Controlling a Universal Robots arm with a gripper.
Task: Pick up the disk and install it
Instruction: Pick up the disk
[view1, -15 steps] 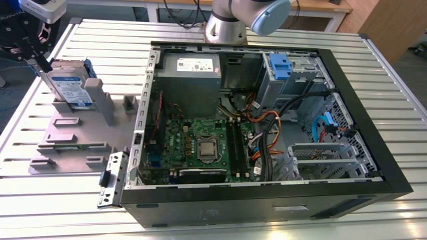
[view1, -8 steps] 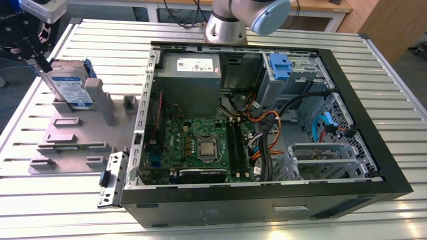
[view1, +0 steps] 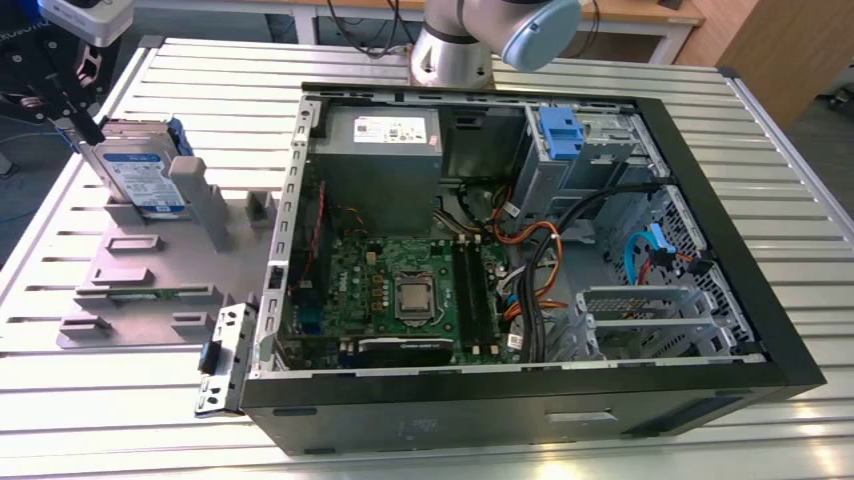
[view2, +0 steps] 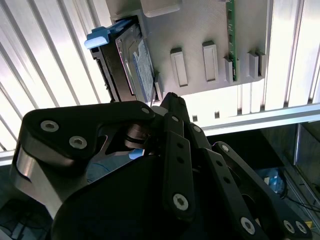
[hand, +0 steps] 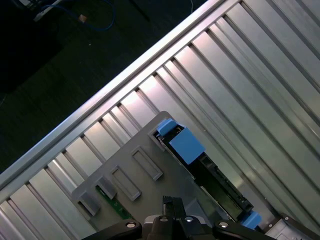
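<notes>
Black tool (view1: 78, 115) hung close by the top edge of the disk (view1: 140, 170); whether it was open or closed could not be told. The disk stood upright in a grey fixture (view1: 147, 275) on the table (view1: 200, 80), beside the open computer case (view1: 787, 340). A sound grasp likely meant squeezing the flat faces squarely, clear of the blue bracket (hand: 185, 145), then lifting straight up.

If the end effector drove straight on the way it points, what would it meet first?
Probably the disk, standing on edge in the grey fixture; in the second wrist view the end effector points at its near end. Depth is unclear, so it could miss and reach the fixture.
</notes>
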